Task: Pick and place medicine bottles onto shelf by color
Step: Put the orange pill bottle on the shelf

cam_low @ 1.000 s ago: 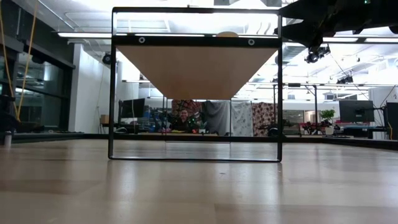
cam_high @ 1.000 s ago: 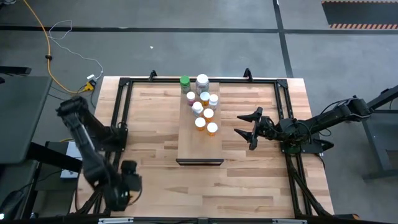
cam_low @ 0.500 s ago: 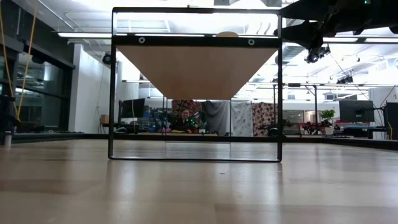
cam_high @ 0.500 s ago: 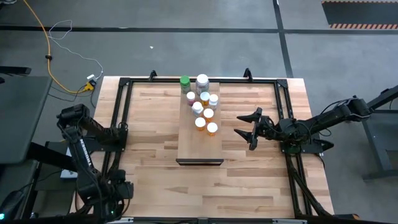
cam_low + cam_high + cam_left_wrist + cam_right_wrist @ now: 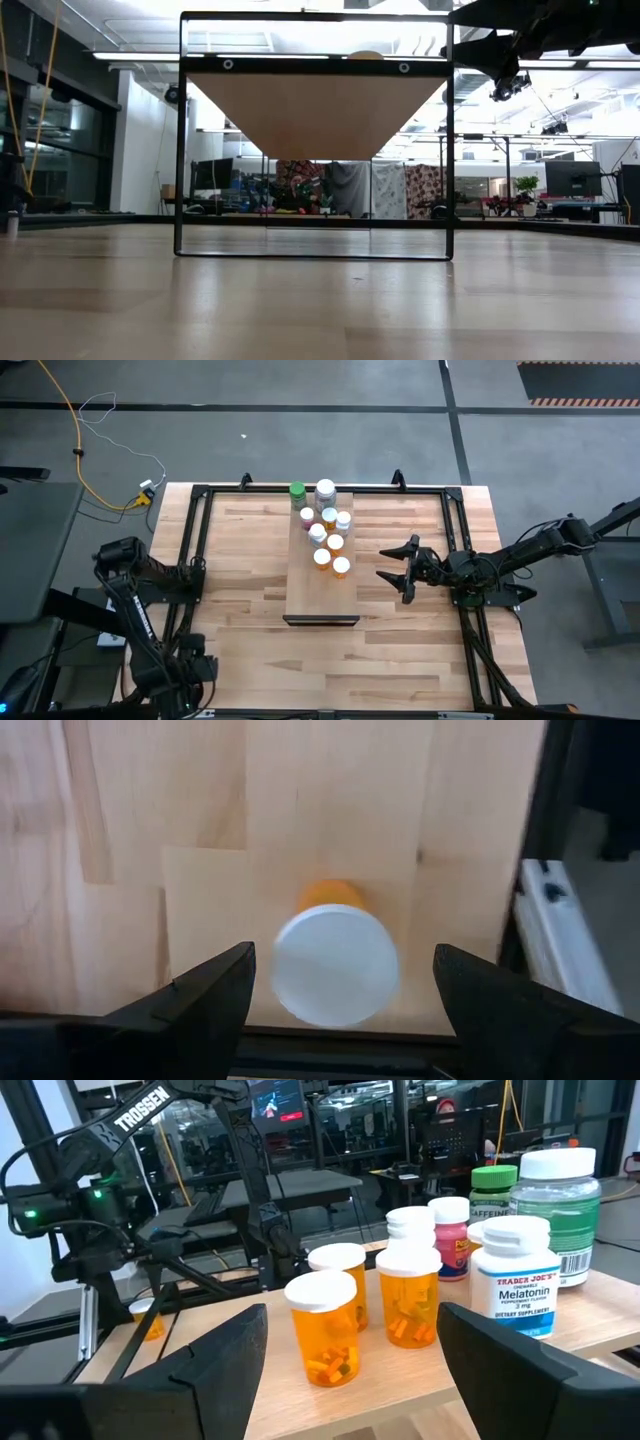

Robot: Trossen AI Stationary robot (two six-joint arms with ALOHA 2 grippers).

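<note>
Left tool (image 5: 340, 995) wide open above lone orange bottle (image 5: 335, 960) at worktop (image 5: 250, 650) near-left corner, nothing gripped; fingers straddle white cap; off-centre closing could tip bottle or roll it off worktop edge; right tool (image 5: 398, 571) open, empty, beside shelf (image 5: 320, 595); bottles (image 5: 327, 525) crowded at shelf's far end; reach-in risks toppling neighbours.

From my console both arms were matte black and built of chunky jointed segments. White "TROSSEN" lettering ran along the left arm (image 5: 150, 1110), where a small green light glowed. Each gripper ended in two broad, tapering black fingers (image 5: 205, 1005).
</note>
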